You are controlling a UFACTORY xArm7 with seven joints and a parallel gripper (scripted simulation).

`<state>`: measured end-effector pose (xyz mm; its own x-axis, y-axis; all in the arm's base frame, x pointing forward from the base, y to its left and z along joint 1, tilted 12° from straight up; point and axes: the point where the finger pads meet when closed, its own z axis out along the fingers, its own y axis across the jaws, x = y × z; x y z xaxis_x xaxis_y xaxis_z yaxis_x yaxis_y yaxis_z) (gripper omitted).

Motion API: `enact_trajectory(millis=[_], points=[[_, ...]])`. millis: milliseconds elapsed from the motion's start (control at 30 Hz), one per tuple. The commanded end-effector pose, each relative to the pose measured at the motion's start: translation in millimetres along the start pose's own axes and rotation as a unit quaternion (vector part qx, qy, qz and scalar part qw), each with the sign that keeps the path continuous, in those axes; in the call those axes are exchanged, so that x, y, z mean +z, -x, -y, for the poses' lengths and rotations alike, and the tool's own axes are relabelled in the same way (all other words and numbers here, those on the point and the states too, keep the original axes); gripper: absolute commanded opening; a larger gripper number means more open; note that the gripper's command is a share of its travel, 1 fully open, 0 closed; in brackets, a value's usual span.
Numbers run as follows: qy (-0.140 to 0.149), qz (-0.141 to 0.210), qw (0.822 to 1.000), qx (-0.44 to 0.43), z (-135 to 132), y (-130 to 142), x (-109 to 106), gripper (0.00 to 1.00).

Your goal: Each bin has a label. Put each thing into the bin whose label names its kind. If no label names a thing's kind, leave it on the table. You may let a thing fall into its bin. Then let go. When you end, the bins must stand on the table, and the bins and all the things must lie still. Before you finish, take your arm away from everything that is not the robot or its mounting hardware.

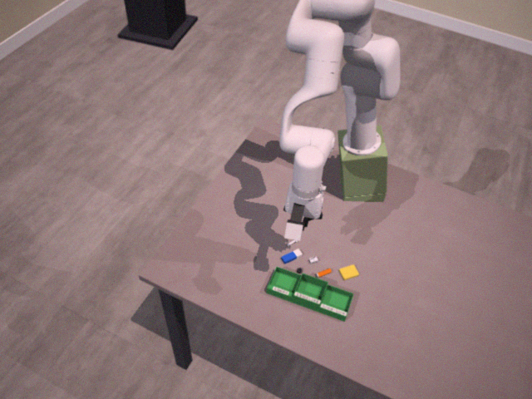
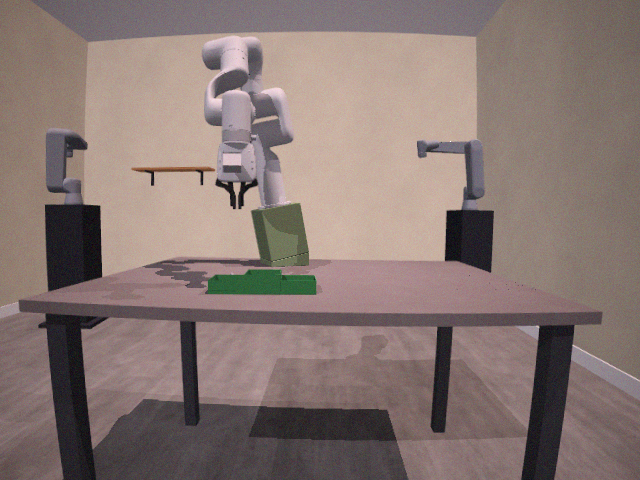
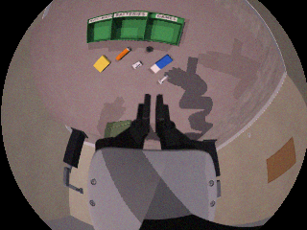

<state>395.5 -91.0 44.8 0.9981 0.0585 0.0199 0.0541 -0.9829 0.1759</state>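
Note:
My gripper (image 2: 237,207) (image 3: 153,102) is partly open with nothing between the fingers, high above the table. Three joined green bins stand upright: the GAMES bin (image 1: 283,281) (image 3: 165,31), the BATTERIES bin (image 1: 311,288) (image 3: 129,30) and a third bin (image 1: 337,298) (image 3: 101,32) whose label I cannot read surely. All three look empty. Beside them lie a blue-and-white block (image 1: 291,256) (image 3: 161,63), a small white piece (image 1: 312,259) (image 3: 137,64), a small dark piece (image 1: 299,270) (image 3: 150,49), an orange cylinder (image 1: 323,273) (image 3: 123,54), a yellow square (image 1: 348,272) (image 3: 102,63) and a thin whitish piece (image 1: 293,242) (image 3: 163,80).
The green arm base (image 1: 364,178) (image 2: 281,235) stands at the back of the table (image 1: 408,309) (image 2: 392,289). The arm's shadow falls beside the small things. The bins hide most of them in the exterior view.

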Motion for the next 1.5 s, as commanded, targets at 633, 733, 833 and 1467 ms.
enact_trajectory(millis=[633,733,833,1467], points=[[0.008,-0.02,0.995,0.098,44.5,16.7,-0.6,0.07],[0.008,-0.02,0.995,0.098,44.5,16.7,-0.6,0.07],[0.008,-0.02,0.997,0.08,39.0,5.6,10.5,0.07],[0.008,-0.02,0.997,0.08,-6.7,-86.9,103.1,0.07]])
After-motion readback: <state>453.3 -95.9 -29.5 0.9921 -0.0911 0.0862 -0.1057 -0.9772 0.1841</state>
